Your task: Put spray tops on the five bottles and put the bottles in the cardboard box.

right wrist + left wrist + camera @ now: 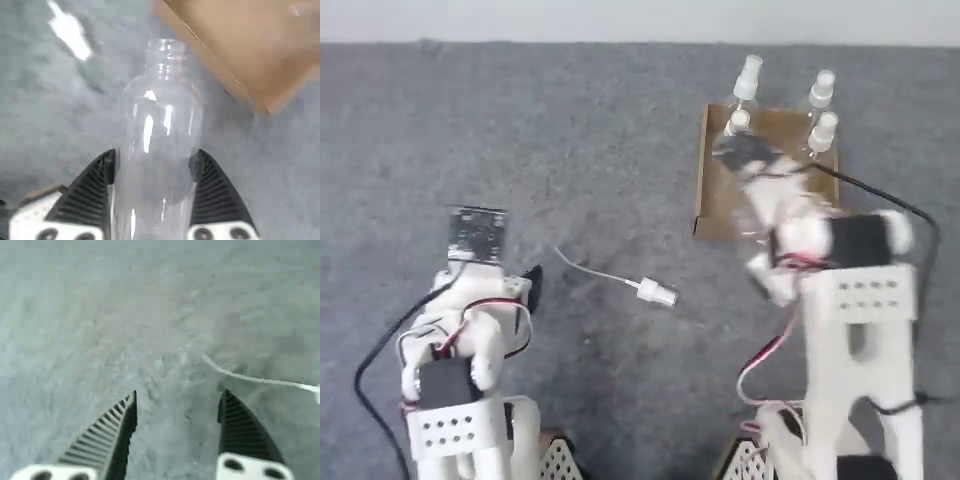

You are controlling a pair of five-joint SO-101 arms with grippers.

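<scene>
A clear bottle with a bare neck sits between the fingers of my right gripper, which is shut on its body. Its neck points toward the cardboard box. The right arm stands at the near edge of the box. Several bottles with white spray tops stand at the box's far end. A loose spray top with a thin tube lies on the grey table between the arms. My left gripper hangs open above the table, and the tube lies just beyond its fingertips.
Grey carpet-like cloth covers the table. A black cable loops from the right arm across the box's near right corner. Both arm bases stand at the near edge.
</scene>
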